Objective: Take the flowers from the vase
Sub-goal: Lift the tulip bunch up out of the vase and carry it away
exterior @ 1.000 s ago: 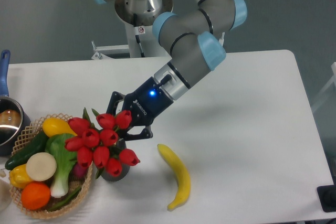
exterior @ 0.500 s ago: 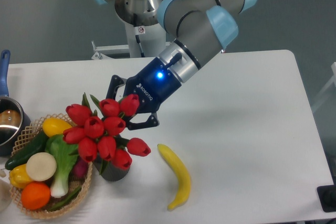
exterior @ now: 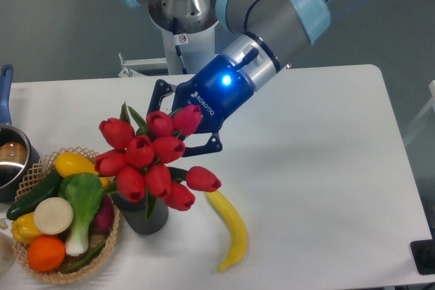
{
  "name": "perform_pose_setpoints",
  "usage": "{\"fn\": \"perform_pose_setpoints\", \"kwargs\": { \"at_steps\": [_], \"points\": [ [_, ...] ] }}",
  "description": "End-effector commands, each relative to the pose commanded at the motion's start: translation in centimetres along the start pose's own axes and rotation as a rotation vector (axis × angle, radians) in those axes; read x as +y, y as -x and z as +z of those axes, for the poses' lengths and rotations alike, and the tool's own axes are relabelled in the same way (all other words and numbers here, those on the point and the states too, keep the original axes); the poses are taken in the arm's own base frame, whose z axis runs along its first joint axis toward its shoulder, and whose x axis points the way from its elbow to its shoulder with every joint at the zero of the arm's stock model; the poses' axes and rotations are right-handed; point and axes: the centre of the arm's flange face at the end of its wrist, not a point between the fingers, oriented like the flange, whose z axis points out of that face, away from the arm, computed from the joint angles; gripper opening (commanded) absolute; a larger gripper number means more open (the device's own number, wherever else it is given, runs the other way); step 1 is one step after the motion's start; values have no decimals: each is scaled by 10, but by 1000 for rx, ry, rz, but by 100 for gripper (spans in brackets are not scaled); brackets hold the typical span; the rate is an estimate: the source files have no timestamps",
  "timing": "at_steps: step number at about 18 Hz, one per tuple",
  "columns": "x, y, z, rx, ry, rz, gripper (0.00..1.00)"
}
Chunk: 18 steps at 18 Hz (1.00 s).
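The arm (exterior: 272, 5) is built of grey cylindrical segments with light blue caps at the joints. Its round silver base (exterior: 178, 1), at 11 o'clock from the wrist, carries a small white sticker with a red mark. The wrist ends in a silver ring. The black gripper (exterior: 183, 125) bears white lettering, which reads ROBOTIQ, and a glowing blue light.

- The flowers (exterior: 153, 157) are red with green leaves.
- The vase (exterior: 145, 215) is dark grey.
- The gripper (exterior: 185, 127) is black with a blue light.
- The arm (exterior: 285, 5) is grey and light blue.
- The banana (exterior: 230, 229) is yellow.
- The basket (exterior: 64, 273) is tan and woven.
- The table (exterior: 319, 168) is white.
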Motion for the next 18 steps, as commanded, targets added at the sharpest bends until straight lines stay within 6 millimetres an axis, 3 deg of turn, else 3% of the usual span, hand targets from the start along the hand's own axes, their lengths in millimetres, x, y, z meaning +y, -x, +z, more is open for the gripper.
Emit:
{"fn": "perform_pose_setpoints", "kwargs": {
  "at_steps": [4, 8, 13, 15, 18],
  "points": [
    [-10, 12, -31, -41, -29, -1, 0],
    [-12, 37, -97, -156, -56, 106, 0],
    [26, 81, -135, -307, 64, 303, 0],
    [44, 94, -137, -364, 159, 329, 0],
    [73, 115, -164, -512, 378, 355, 0]
  ]
}}
